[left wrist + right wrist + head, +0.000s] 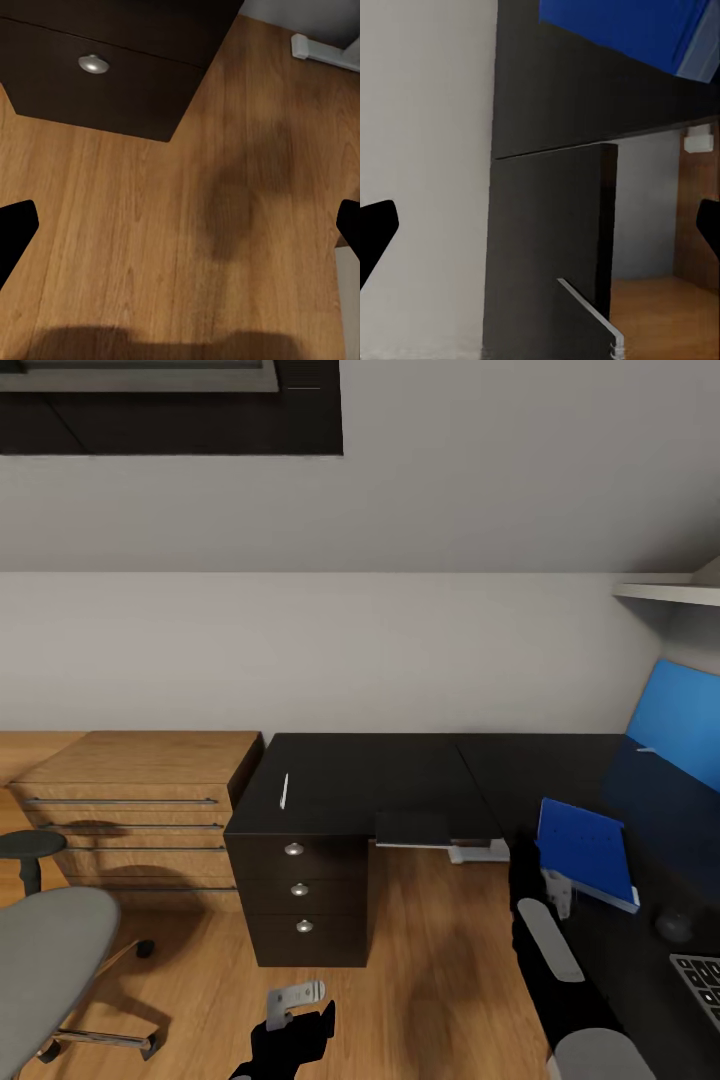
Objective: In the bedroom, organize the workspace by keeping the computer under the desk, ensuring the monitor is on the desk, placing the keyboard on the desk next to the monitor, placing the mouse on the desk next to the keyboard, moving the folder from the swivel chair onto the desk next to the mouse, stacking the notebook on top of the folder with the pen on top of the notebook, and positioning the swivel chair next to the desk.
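Head view: L-shaped black table [400, 770] runs across mid-frame and down the right edge, blue back panel [680, 720] at upper right.

- Pen [285, 790]: thin white stick lying on the table's left end, above the three-drawer unit [300, 900]. Not yet stacked.
- Blue folder [585, 850], right of centre, resting on the table's inner edge. Cannot tell whether a notebook lies with it; a pale layer shows under its lower edge.
- Mouse [675, 925], lower right, on the table just below and right of the folder. Keyboard [700, 980] corner at the right edge, just below the mouse.
- Swivel chair [50, 970], lower left, on the wood floor [440, 960], well apart from the table. Looks still to be positioned.
- Light wooden chest [140, 800] stands against the table's left end.

Left tool [300, 1005], bottom centre, hangs over the floor; its wrist view has both finger tips at the frame edges, spread wide, nothing between. Right tool [540, 240]: tips likewise apart and empty in its wrist view, facing the table edge.

Judgement: folder, mouse and keyboard look placed; pen stacking and chair remain.
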`<state>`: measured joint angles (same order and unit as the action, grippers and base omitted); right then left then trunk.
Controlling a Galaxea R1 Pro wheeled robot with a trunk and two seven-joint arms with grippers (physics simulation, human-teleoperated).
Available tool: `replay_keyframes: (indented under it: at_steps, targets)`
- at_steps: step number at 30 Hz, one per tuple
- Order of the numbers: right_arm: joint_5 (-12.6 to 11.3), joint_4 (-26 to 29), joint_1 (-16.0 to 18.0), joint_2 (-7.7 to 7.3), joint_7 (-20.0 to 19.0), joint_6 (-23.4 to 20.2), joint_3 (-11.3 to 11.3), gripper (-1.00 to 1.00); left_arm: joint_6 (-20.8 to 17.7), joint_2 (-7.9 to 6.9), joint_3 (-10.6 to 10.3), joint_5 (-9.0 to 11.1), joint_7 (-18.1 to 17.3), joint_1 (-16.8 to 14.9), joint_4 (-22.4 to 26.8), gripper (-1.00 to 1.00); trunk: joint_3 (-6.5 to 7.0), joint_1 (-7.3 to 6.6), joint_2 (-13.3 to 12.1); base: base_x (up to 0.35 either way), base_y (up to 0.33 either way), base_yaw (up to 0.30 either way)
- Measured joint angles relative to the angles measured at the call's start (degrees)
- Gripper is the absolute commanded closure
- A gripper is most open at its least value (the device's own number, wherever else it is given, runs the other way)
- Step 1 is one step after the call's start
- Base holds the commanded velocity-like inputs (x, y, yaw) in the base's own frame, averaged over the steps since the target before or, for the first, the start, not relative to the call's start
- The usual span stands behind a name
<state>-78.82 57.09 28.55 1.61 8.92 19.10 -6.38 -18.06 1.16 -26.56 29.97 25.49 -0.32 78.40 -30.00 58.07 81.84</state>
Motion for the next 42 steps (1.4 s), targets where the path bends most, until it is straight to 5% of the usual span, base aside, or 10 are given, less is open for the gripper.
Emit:
replay_keyframes:
  at_steps: [9,20,24,42]
  targets:
    - [0.37,-0.03,-0.01,0.03,1.26,-14.24,2.5,-1.0,0.0,0.0,0.0,-0.01,0.0,0.0,0.0,-1.0,0.0,0.0,0.0,0.0,0.0,0.0]
    - [0.11,1.0,-0.32,-0.34,1.3,-20.0,5.99,-1.0,0.0,0.0,0.0,0.0,0.0,0.0,0.0,-1.0,0.0,0.0,0.0,0.0,0.0,0.0]
    - [-0.28,3.95,-3.67,-1.01,-0.84,-24.13,7.01,-1.0,0.0,0.0,0.01,-0.01,0.0,0.0,0.0,-1.0,0.0,0.0,0.0,0.0,0.0,0.0]
    - [-1.9,7.23,-6.39,-0.95,-1.26,-25.14,7.72,-1.0,0.0,0.0,0.0,0.07,0.0,0.0,0.0,-1.0,0.0,0.0,0.0,0.0,0.0,0.0]
